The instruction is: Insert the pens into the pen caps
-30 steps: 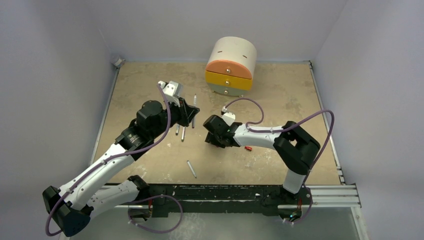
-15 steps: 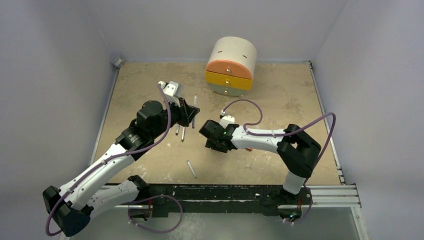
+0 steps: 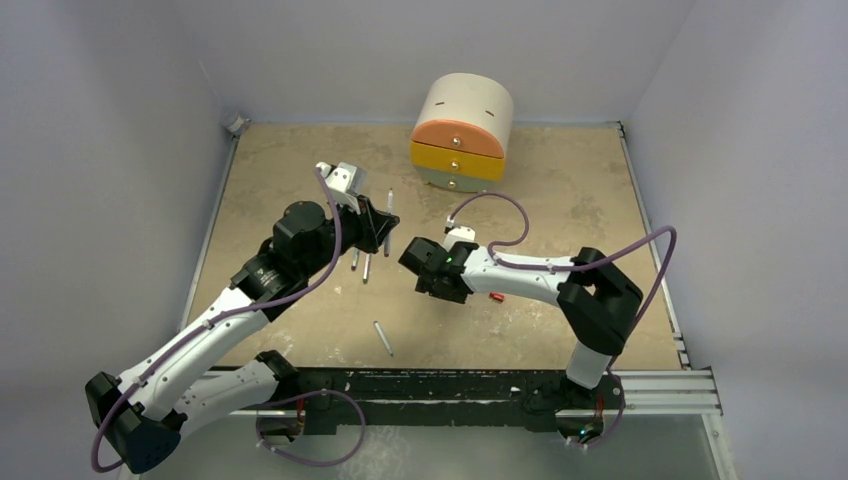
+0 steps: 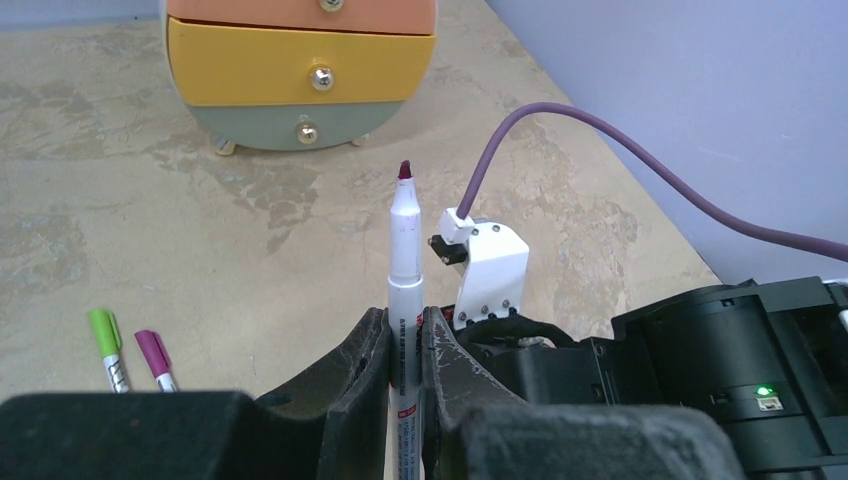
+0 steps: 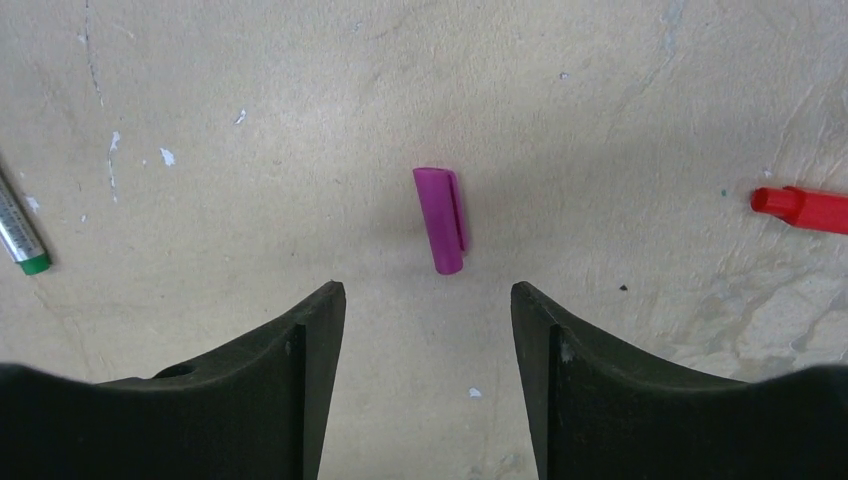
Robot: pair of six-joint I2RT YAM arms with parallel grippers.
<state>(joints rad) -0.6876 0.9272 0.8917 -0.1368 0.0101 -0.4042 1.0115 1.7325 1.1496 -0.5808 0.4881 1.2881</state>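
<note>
Jaws of the left gripper (image 4: 405,318) were clamped on the lower barrel of an uncapped pen (image 4: 405,255). Its long axis ran straight out from them, and its dark reddish tip pointed away from the wrist toward the drawer unit (image 4: 300,70) at the back of the counter (image 3: 570,200). Fine dark print ran along that barrel, too small to read. Jaws of the right gripper (image 5: 428,295) stood apart and empty over the counter. Just beyond them lay a loose magenta cap (image 5: 441,220), flat, its long axis running nearly straight away from the wrist with a slight tilt. Well to its right lay a red cap (image 5: 800,209), crosswise, its narrower end toward the magenta one. At the left edge of that view showed a grey barrel end with a green tip (image 5: 20,235); which pen it belonged to could not be told. From above, four pens could be counted: the one held, a pair of pens (image 3: 366,268) side by side and roughly parallel just beside the left gripper, and a lone pen (image 3: 382,338) lying slanted nearer the arm bases. The left wrist view showed the pair wearing a green cap (image 4: 103,330) and a second magenta cap (image 4: 152,350), both capped ends toward the back. That made four caps, two fitted and two loose. The drawer unit had three drawers, orange, yellow and grey-green, each with one knob.
</note>
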